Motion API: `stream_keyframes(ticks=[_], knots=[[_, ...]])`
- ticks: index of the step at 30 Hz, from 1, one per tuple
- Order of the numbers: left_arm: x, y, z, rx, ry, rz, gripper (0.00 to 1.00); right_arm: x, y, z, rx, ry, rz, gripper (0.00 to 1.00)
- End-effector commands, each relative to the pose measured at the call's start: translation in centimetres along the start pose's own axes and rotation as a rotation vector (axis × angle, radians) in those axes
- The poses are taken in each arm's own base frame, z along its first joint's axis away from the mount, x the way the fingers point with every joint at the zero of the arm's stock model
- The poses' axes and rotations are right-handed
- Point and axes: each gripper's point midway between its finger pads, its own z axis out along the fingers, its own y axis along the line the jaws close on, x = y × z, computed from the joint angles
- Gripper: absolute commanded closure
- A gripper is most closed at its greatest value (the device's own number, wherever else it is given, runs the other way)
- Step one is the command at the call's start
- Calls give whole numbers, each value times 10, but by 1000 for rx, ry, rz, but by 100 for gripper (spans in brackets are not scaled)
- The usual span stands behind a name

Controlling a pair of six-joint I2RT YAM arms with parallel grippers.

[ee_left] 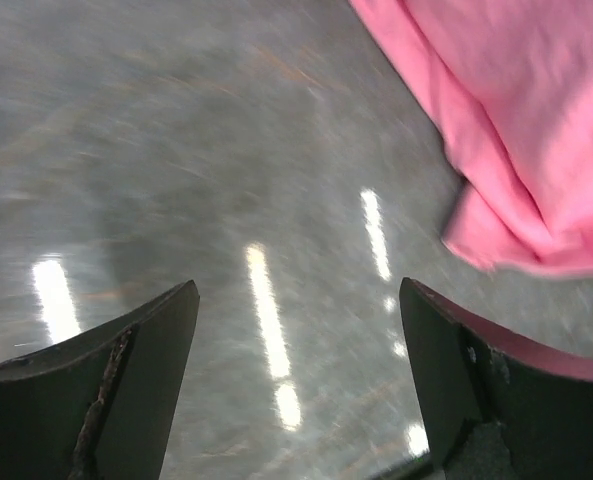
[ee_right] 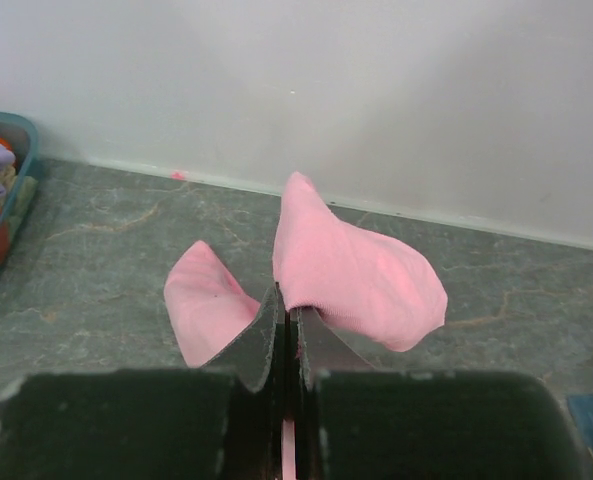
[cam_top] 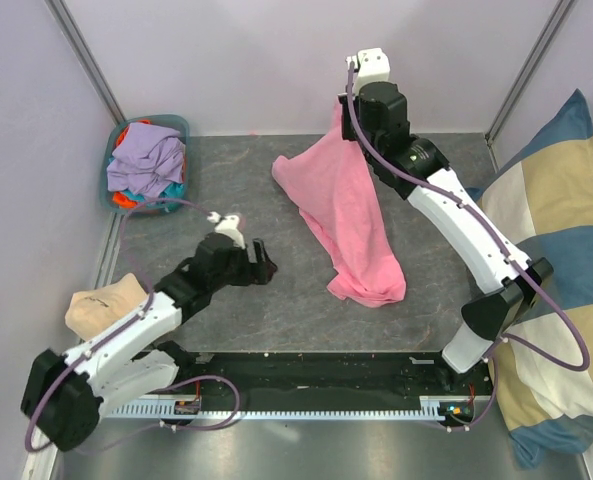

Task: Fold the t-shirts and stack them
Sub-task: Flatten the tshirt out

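The pink tee (cam_top: 351,225) hangs by one pinched fold from the right gripper (ee_right: 288,300) near the far wall. The rest of it trails toward the near side as a long crumpled strip on the table (cam_top: 226,180), its bunched lower end lying about mid-table. The step looks like opening the tee out flat before any fold, and one hold will not do that, since the cloth drapes like a rope with its layers doubled. To do it well, the left gripper (ee_left: 298,288) should take a second point on the same edge as the right one, a shoulder or hem corner rather than a handful of the heap. Then the two can draw that edge taut and lay the tee down smooth; which edge the right one has I cannot tell. The right should hold high enough for the cloth to hang free, yet not drag it toward the basket (cam_top: 111,175) of other tees (cam_top: 148,155) in the far left corner. The right jaws are clamped on the pink cloth, which puffs out to either side of them in the wrist view. That arm stretches from its base at the near right, elbow by the cushion (cam_top: 556,250), forearm slanting to the far wall, wrist raised. The left arm lies low and bent, forearm aimed at mid-table. Its jaws stand wide apart with nothing between them, a hand's width above the bare top, and the tee's near end is ahead and to its right, apart from it.
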Motion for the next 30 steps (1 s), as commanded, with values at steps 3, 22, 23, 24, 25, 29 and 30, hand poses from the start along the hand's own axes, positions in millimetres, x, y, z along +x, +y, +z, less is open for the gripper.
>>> stream_keyframes(ticks=[3,22,23,24,25,29,30], knots=[[26,-88,21,179,30,20,8,-1,-16,-14,54,-9,0,100],[88,-166,81,256,125,133,9,14,-19,-24,52,20,9,100],[84,-172,84,263,119,135,9,14,-21,-25,53,18,10,100],[91,-171,90,252,135,146,9,14,-21,-26,53,20,7,100],[92,-174,92,259,137,154,10,14,-22,-27,55,20,6,100],[100,-180,102,257,155,168,12,18,-22,-28,58,26,1,100],[101,-180,104,254,156,169,13,19,-23,-28,58,28,0,100]])
